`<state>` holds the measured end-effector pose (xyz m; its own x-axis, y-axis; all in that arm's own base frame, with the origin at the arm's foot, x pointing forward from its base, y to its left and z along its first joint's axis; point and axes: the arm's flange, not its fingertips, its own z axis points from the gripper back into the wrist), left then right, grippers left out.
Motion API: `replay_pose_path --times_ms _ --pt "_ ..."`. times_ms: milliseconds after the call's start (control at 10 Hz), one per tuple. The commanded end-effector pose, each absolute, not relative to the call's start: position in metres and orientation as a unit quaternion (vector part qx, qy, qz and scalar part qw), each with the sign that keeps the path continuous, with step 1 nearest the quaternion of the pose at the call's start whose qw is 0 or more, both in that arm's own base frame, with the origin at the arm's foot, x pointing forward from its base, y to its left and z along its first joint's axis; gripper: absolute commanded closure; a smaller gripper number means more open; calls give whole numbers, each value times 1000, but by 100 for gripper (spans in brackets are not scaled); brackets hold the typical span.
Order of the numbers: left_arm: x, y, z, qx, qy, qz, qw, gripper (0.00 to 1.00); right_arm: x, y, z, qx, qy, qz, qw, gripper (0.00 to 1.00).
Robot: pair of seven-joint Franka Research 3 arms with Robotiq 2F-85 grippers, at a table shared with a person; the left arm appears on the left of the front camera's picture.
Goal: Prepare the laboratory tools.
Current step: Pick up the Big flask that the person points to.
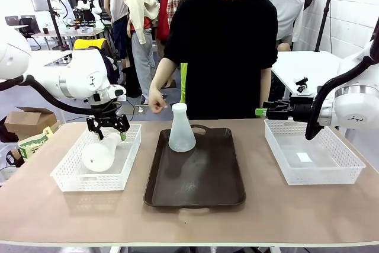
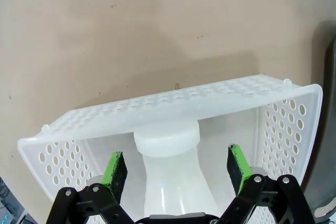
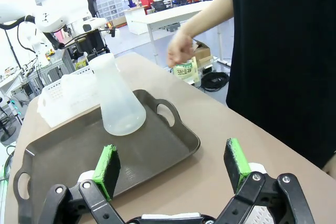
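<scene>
Front view: the left gripper (image 1: pixel 108 127) hangs over the white mesh plastic basket on the left (image 1: pixel 66 177). Its jaws are spread wide and hold nothing. One translucent whitish conical flask (image 1: pixel 99 153) lies tipped over in that basket, directly under the gripper. In the left wrist view, the green pads (image 2: pixel 114 170) stand on either side of this flask's narrow neck, with a gap on each side.

The second translucent conical flask (image 1: pixel 181 128) stands upright at the far end of the dark brown rectangular tray (image 1: pixel 195 191) in the middle of the table.

The right gripper (image 1: pixel 260 111) points sideways towards the middle, above the far left corner of the white mesh basket on the right (image 1: pixel 349 170). Its fingers are wide apart and empty.

A person in a black shirt stands across the table, one hand (image 1: pixel 157 103) raised, just beyond the upright flask.
</scene>
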<state>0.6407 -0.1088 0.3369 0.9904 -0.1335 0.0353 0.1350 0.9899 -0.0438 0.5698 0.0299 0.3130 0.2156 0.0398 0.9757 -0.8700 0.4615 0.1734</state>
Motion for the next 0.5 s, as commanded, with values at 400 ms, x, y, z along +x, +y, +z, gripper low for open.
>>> replay_pose_path --times_ms 400 --pt "643 -119 325 -7 -18 -58 998 39 569 31 313 393 -523 344 673 0"
